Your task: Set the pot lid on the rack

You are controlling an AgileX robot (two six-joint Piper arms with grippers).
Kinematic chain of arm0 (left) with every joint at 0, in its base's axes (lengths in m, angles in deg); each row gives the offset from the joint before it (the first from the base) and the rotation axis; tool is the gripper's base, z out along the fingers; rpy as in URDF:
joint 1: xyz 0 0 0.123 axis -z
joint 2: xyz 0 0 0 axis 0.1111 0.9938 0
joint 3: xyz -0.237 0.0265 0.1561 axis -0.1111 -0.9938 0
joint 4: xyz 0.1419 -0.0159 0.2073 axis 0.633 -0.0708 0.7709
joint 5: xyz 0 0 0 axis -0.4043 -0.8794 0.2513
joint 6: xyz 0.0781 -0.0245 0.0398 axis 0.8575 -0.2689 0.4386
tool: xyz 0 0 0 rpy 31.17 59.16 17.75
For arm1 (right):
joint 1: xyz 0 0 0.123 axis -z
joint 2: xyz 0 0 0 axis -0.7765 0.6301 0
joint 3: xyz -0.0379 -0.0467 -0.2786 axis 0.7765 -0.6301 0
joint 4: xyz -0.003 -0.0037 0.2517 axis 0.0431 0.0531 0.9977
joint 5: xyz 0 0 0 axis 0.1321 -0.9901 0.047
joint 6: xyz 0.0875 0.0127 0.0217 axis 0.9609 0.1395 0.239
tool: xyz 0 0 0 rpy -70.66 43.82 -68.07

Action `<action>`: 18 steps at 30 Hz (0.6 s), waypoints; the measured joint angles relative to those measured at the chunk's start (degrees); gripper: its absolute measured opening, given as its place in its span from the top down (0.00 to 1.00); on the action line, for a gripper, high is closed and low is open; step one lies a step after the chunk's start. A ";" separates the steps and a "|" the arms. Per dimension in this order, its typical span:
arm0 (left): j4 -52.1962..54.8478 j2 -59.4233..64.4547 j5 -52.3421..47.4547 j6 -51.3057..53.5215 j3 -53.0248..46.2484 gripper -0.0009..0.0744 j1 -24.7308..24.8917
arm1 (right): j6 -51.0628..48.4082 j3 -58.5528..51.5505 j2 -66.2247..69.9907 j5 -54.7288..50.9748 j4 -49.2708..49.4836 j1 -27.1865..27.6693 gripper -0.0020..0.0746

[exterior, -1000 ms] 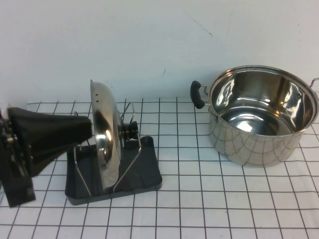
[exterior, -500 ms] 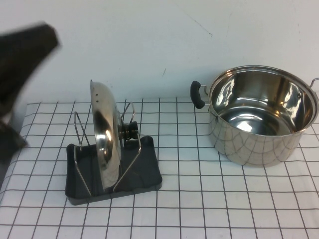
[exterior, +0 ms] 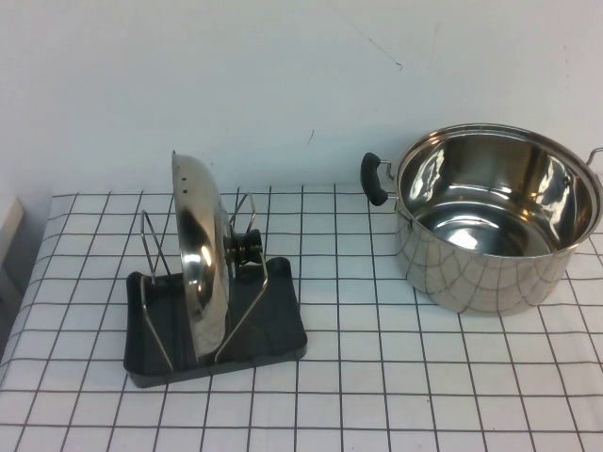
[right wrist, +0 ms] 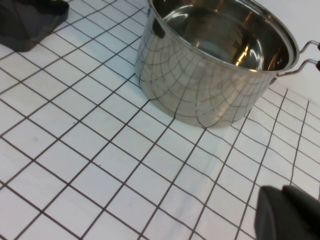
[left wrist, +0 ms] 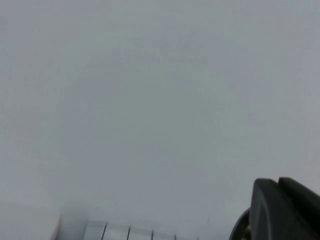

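High view and left wrist view's bottom right edge: pot lid (exterior: 200,259) on rack (exterior: 273,311).

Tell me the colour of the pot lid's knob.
Black, clearest in the high view: pot lid, knob.

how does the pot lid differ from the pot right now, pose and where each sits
The round shiny steel pot lid stands on edge between the wire loops of the small black plastic rack; the deep steel pot sits upright and open on the checked table. The lid carries one black centre knob, the pot a black side handle. The lid is thin and domed, the pot tall-walled. Both are mirror-bright steel. A corner of the left end effector and the right end effector shows only in its wrist view.
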 joint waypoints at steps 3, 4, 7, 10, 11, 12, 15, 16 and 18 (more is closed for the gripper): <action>6.24 -5.94 15.36 0.62 -8.29 0.99 -3.46 | -0.10 0.00 0.00 0.00 0.00 0.00 0.98; 7.50 -7.82 19.31 0.77 -11.03 0.99 -4.61 | -0.10 0.00 0.00 0.00 0.00 0.00 0.98; 7.66 -12.58 24.85 0.15 -17.28 0.99 -7.16 | -0.10 0.00 0.00 0.00 0.00 0.00 0.98; 5.34 -15.84 25.03 -2.06 -22.13 0.99 -8.90 | -0.10 0.00 0.00 0.00 0.00 0.00 0.98; 4.91 -16.60 24.83 -2.98 -23.28 0.99 -9.23 | -0.10 0.00 0.00 0.00 0.00 0.00 0.98; 4.65 -17.04 24.83 -4.03 -24.04 0.99 -9.42 | -0.10 0.00 0.00 0.00 0.00 0.00 0.98; 4.45 -17.48 25.22 -6.04 -25.77 0.99 -9.45 | -0.10 0.00 0.00 0.00 0.00 0.00 0.98; 4.59 -17.50 25.66 -6.47 -26.10 0.99 -9.45 | -0.10 0.00 0.00 0.00 0.05 0.00 0.98; 5.00 -17.50 26.68 -6.70 -26.37 0.99 -9.45 | -0.10 0.00 0.00 0.00 0.05 0.00 0.98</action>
